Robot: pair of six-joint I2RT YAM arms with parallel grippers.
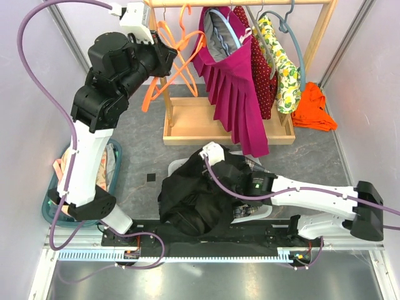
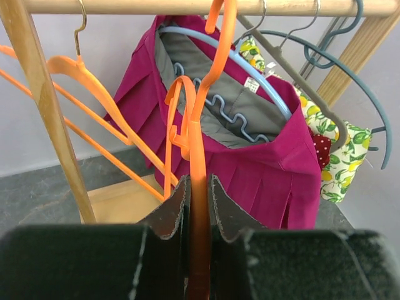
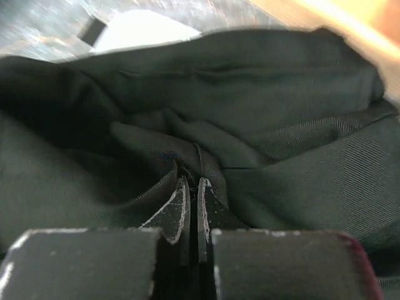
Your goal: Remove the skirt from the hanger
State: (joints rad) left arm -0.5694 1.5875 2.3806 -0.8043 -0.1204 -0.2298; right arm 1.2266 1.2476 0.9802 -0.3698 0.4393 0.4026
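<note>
Grey table (image 1: 144,144), wooden clothes rack (image 1: 187,122) at its far side.

1. Top view.
- Left pincer (image 1: 174,54), raised by the rack's left post, clamped on a bare orange hanger (image 1: 182,62).
- Black skirt (image 1: 194,194), bunched in a heap over a light grey basket near the arm bases and well apart from that hanger.
- Right pincer (image 1: 211,156), at the heap's far edge, so the right arm is the nearer 1.
- Magenta skirt (image 1: 234,94), hanging on the rack and held by neither arm.

2. Left wrist view. Jaws nearly closed on the orange hanger's (image 2: 212,75) stem. Its long axis runs straight up toward the rail (image 2: 187,6).

3. Right wrist view. Jaws fully closed, pinching a fold of black skirt (image 3: 281,125). Judged: the skirt is off the hanger.
</note>
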